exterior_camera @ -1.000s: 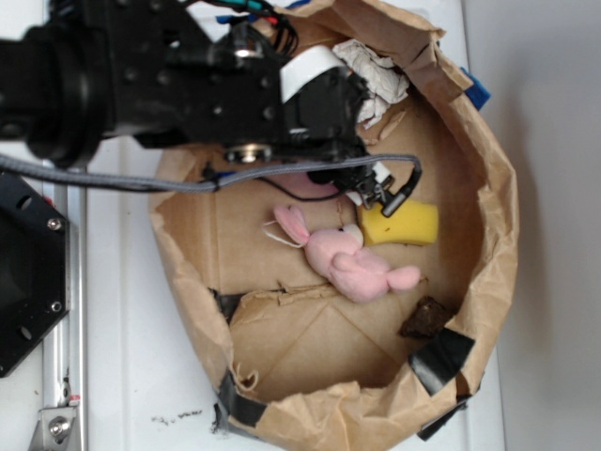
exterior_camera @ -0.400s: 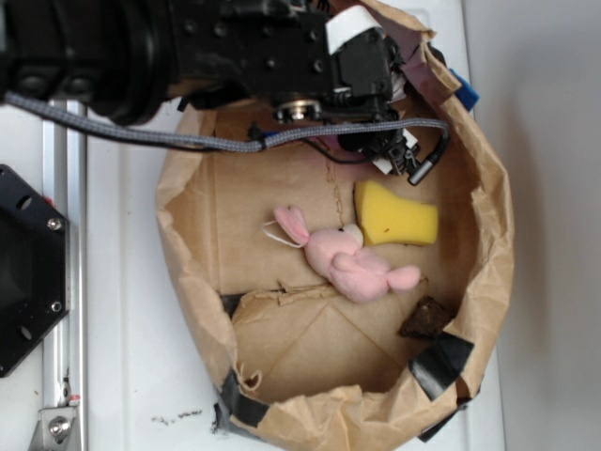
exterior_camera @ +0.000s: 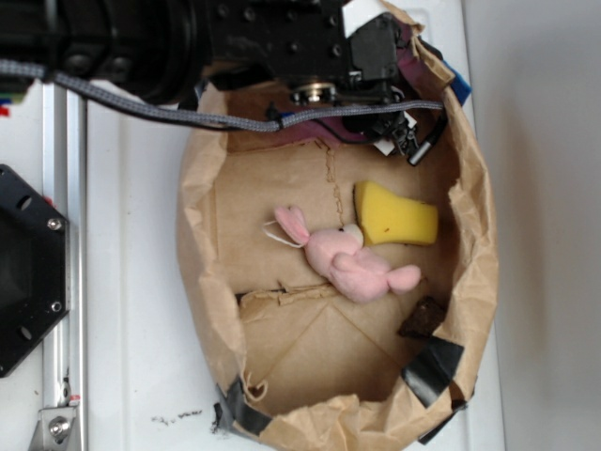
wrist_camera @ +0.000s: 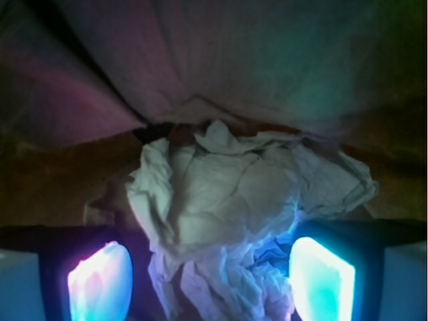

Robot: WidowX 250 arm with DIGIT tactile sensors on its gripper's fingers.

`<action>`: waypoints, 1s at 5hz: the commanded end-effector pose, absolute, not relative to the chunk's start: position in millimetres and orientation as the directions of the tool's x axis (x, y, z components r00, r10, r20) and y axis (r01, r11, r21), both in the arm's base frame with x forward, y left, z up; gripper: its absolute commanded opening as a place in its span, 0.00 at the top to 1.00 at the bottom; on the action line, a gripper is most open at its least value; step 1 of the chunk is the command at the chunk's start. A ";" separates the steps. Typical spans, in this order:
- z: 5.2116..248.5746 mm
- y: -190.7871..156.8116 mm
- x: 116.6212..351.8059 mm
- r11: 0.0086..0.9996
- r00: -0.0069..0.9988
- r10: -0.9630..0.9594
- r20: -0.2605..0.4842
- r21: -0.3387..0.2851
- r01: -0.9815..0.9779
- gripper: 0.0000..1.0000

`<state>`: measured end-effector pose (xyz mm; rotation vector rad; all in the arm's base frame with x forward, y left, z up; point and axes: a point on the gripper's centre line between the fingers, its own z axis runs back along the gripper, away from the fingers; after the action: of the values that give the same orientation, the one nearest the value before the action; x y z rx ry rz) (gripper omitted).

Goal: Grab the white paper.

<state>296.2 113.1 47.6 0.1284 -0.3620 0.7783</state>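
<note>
The black robot claw (wrist_camera: 210, 284) stands wide open, gripping nothing. The crumpled off-white wad of paper (wrist_camera: 234, 207) lies between its two glowing fingertips (wrist_camera: 100, 281) and ahead, against the brown paper wall (wrist_camera: 221, 60).

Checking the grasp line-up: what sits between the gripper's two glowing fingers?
In the wrist view, the crumpled off-white paper wad lies between the two fingers, its lower folds filling the gap. Contact cannot be told.

Pink plush bunny (exterior_camera: 349, 260) touching yellow sponge (exterior_camera: 397, 218), brown lump (exterior_camera: 423, 318) nr black tape (exterior_camera: 431, 368), brown paper wall (exterior_camera: 474, 235)
</note>
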 end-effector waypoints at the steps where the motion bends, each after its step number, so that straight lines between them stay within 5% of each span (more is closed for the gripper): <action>1: 63.4 134.3 302.9 0.684 0.613 0.674 0.413 -0.036 -0.728 1.00; 5: 63.9 137.8 303.8 0.691 0.617 0.667 0.417 -0.037 -0.722 1.00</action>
<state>300.6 118.7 42.3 0.1407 -0.3553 0.7730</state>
